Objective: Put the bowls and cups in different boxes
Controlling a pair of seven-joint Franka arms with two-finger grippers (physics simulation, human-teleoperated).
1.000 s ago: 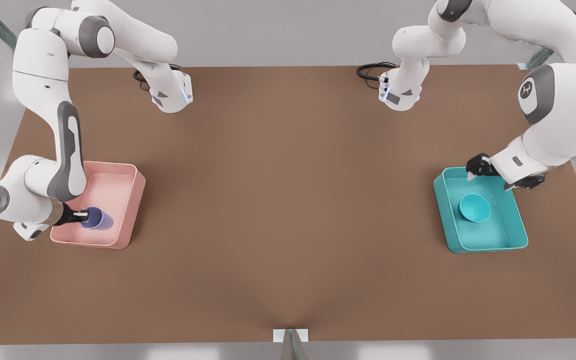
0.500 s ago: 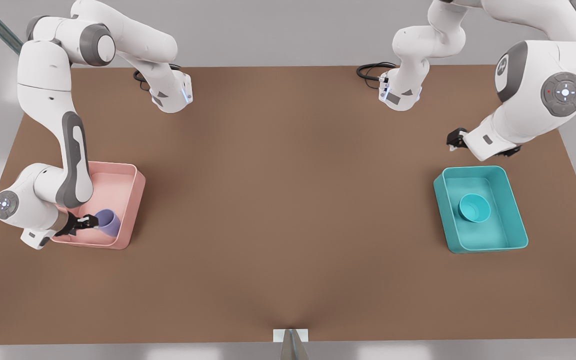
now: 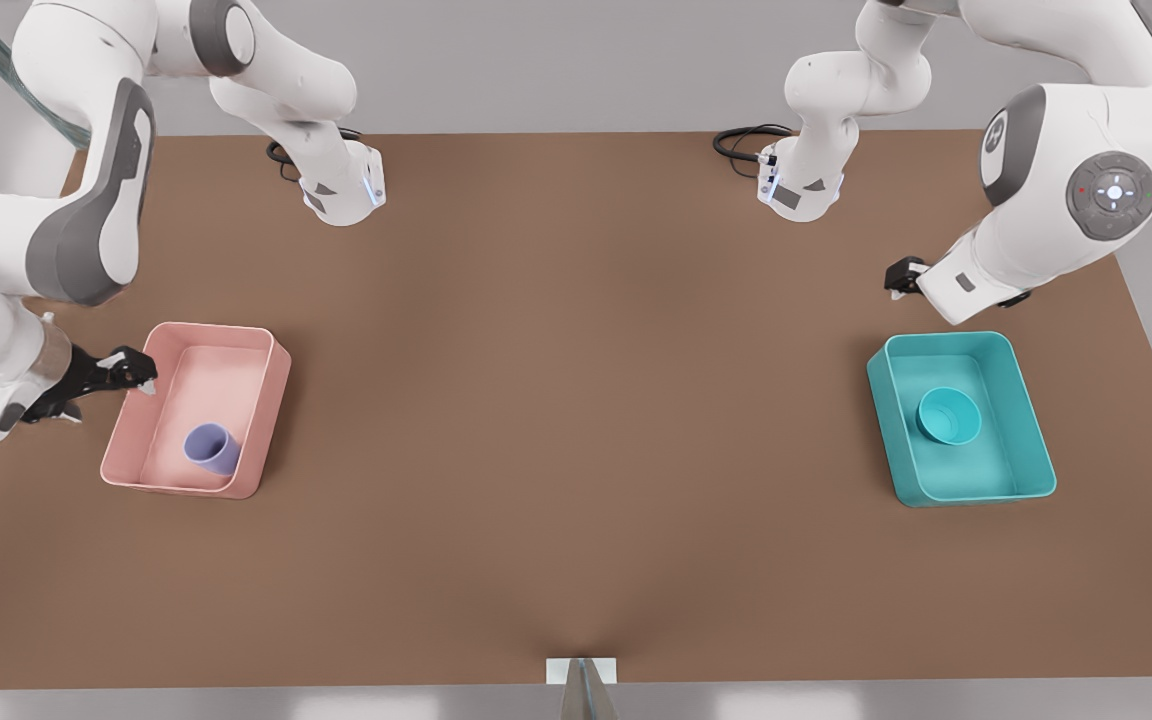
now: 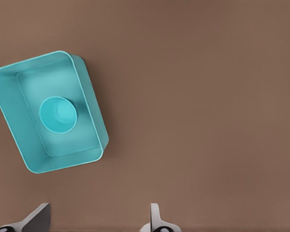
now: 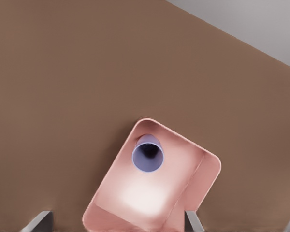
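Cup (image 5: 147, 153) interior dark (right wrist view)

No readable text, labels, brands or numbers anywhere.

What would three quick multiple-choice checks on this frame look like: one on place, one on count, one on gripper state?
1. The lavender cup sits: A) in the pink box B) in the teal box C) on the table
2. Boxes on the table: A) one B) two C) three
3. The right gripper is: A) shut on the cup B) shut on the teal bowl C) open, holding nothing

A: the cup stands inside the pink box's walls.
B: one pink, one teal.
C: its fingers are spread beside the pink box.
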